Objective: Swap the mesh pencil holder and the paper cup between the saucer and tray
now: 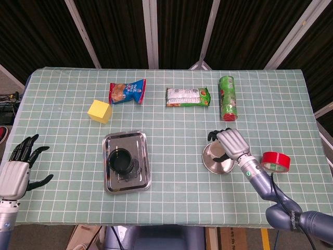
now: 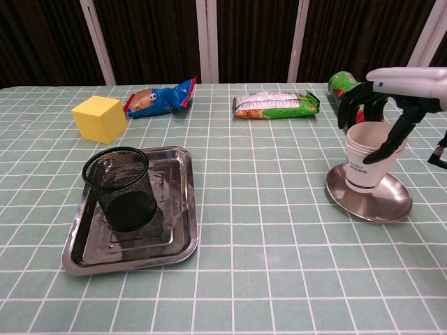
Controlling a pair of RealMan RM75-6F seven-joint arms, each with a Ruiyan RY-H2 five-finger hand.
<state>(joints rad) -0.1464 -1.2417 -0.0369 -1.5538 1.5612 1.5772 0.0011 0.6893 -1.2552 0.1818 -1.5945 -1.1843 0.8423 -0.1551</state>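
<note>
Green gridded tablecloth (image 1: 171, 125) before dark slatted panels (image 1: 119, 31); right robot hand (image 2: 380, 105) grips paper cup (image 2: 364, 167), left robot hand (image 1: 18, 166) spread.

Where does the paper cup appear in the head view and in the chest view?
Head view: cup right of centre, mostly hidden under the right robot hand.
Chest view: cup at right, upright.
Shared landmark: the saucer under it.

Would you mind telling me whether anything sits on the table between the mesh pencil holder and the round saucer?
Nothing visible does. The black mesh pencil holder stands in the steel tray, and bare checked cloth runs to the round steel saucer, though the white paper cup occupies it, held by the right hand.
</note>
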